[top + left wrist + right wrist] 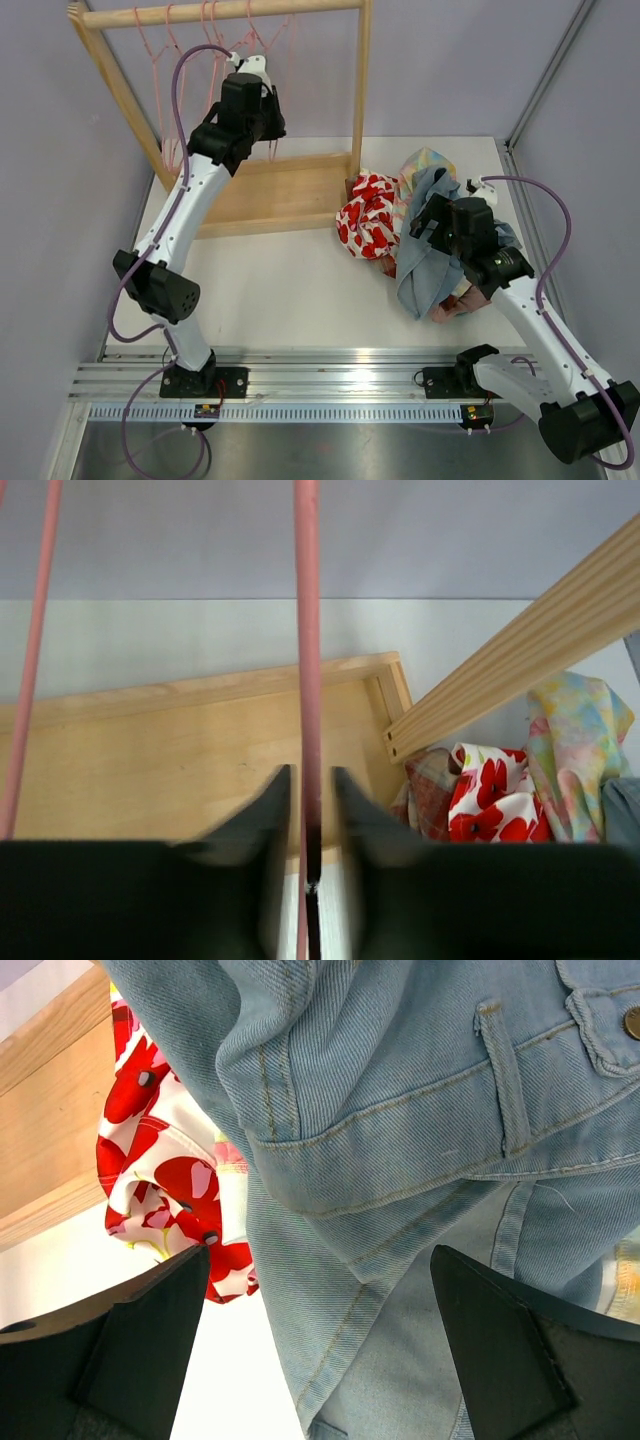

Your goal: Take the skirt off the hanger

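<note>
A pale blue denim skirt (400, 1110) with a belt loop and a metal button lies draped over a heap of clothes (425, 270) at the right of the table, off any hanger. My right gripper (320, 1250) hovers just over it, wide open, with denim showing between the fingers and nothing pinched. Pink hangers (215, 25) hang from the wooden rack's top rail (230, 12). My left gripper (311, 772) is raised to them (258, 68). One thin pink hanger rod (305, 680) runs between its jaws, with a sliver of gap on each side.
The rack's wooden base (280, 190) and right post (362, 80) stand between the arms' work areas. A red-and-white floral cloth (365, 225) and a pastel patterned cloth (425, 165) lie in the heap beside the skirt. Grey walls close in left and right.
</note>
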Controlling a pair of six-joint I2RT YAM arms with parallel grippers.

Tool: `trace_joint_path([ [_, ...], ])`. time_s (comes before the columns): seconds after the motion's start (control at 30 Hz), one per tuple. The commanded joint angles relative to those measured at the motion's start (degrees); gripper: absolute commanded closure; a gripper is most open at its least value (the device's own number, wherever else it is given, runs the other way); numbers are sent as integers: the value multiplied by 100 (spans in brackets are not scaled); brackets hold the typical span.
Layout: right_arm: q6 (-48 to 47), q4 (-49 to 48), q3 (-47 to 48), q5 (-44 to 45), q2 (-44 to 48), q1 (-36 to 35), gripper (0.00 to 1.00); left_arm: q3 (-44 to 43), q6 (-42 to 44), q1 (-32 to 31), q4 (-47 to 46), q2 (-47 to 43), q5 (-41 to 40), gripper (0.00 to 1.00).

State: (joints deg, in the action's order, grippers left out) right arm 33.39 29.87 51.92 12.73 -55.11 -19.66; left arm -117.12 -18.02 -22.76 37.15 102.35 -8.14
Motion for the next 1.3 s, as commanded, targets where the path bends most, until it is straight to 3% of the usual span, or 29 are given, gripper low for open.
trace_joint_path([
  [0.0,-51,27,151,-17,167,-3,0,145,9,-17,82,-522,172,65],
  [0.07,-288,81,257,-42,308,6,1,443,70,-44,65,-820,146,45],
  [0.13,-516,133,467,-51,483,-3,1,829,158,-114,65,-1329,111,19],
  [0.2,-718,168,705,-113,711,-3,1,1154,229,-263,73,-1944,-108,1],
  [0.33,-860,204,925,-314,1290,-3,1,2279,229,-518,144,-3261,-407,1],
  [0.5,-685,98,181,-464,2589,-3,1,4963,-43,-940,-137,-5502,-627,1],
  [0.63,-509,221,-375,-956,3523,6,1,6305,-281,-958,46,-7305,-794,1],
  [0.77,-438,694,-508,-1185,3981,6,1,6676,-404,-958,653,-7746,-1084,1],
  [0.87,-446,757,-359,-1211,4175,-3,1,6685,-422,-976,610,-7870,-1075,1],
  [1.27,-772,854,-68,-1001,3833,-3,1,6755,-413,-976,601,-7651,-1251,1],
])
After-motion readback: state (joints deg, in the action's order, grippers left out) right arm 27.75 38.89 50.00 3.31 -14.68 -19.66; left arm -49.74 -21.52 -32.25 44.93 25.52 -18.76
